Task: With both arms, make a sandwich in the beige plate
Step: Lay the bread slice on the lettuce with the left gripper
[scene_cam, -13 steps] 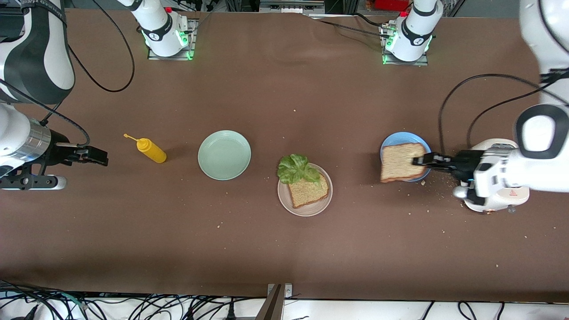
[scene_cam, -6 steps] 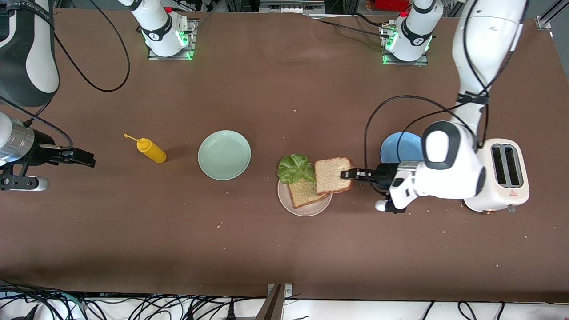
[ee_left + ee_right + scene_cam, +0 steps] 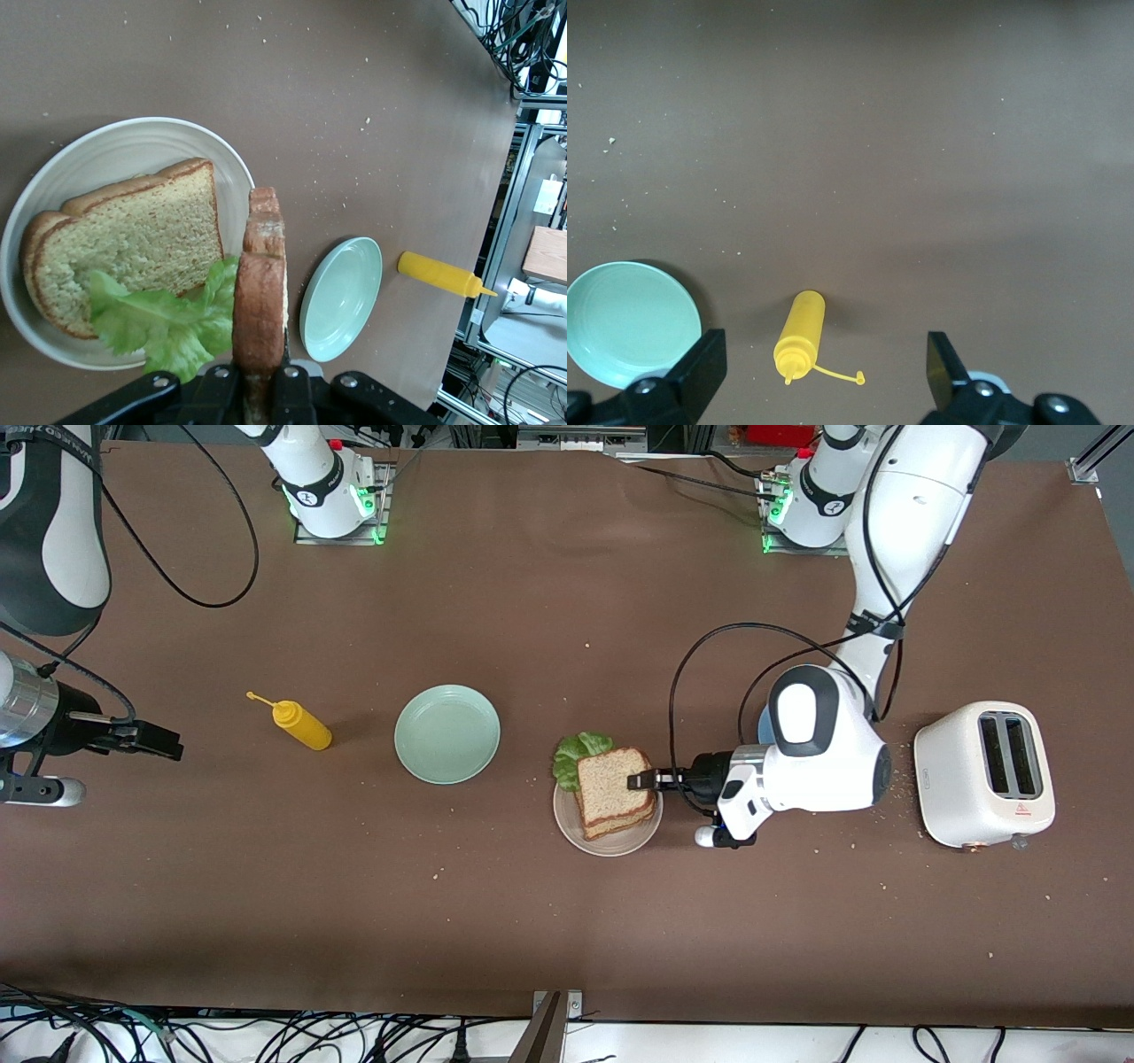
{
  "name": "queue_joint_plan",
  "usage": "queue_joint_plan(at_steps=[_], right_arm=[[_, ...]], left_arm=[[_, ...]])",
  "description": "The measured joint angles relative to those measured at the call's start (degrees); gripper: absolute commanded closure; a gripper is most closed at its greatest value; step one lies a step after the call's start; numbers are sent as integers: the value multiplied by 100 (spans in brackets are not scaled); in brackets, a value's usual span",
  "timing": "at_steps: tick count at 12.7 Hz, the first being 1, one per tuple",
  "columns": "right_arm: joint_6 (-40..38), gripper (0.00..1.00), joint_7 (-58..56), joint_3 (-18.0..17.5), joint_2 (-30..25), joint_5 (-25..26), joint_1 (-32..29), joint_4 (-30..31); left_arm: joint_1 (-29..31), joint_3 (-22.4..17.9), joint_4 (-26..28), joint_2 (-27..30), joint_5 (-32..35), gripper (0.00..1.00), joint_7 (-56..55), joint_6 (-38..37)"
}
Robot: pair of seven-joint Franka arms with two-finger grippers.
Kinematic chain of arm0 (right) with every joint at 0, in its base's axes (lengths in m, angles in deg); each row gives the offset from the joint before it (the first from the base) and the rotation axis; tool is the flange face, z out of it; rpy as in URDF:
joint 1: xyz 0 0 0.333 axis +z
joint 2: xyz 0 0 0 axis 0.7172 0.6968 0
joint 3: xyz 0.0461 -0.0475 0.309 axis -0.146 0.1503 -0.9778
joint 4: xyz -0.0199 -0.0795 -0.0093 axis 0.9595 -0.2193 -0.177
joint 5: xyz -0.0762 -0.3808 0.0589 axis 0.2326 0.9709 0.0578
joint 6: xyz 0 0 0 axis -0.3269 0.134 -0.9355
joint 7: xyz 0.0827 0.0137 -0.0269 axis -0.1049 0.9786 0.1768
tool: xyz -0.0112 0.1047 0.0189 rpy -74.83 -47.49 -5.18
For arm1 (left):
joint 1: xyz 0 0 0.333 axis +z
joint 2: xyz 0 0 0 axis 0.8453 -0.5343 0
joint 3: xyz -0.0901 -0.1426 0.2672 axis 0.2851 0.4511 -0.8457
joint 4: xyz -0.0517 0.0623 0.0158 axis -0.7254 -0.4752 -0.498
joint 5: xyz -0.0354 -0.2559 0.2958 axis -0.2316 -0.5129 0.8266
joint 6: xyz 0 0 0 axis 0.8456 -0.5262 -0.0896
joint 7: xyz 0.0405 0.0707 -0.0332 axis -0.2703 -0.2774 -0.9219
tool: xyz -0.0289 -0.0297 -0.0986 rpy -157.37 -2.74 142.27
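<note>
Front view: left tool (image 3: 640, 781) clamping top slice (image 3: 611, 784)

We see the beige plate (image 3: 607, 841) mid-counter holding a toasted slice (image 3: 133, 243) with ruffled lettuce (image 3: 574, 755) spilling toward eleven o'clock. A second browned slice (image 3: 613, 784) hangs tilted above it, seemingly not yet resting.

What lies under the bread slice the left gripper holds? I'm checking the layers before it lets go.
Under the top slice, shut in the left gripper, lie the lettuce leaf and a bottom slice on the beige plate. Front view hides most of both.
</note>
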Motion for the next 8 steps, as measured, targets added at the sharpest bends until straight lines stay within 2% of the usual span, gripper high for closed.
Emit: queue_joint_plan(at_steps=[3,4,5,6,8], right_arm=[[41,0,70,0,-43,0,-1,-22],[60,0,81,17,-54,0,-4,-23],[69,0,82,40,-56,0,-7,-22],[75,0,83,62,-56,0,-11,-22],[82,0,83,79,-56,0,-16,-23]], left_arm=[[-156,-1,0,-93,-3,98,-10,102],[-194,-1,0,-126,-3,69,-21,105],[-210,-3,4,-159,-3,29,-21,122],[-216,-7,10,-213,-3,0,-17,170],[-215,-23,17,-334,-3,0,-10,277]])
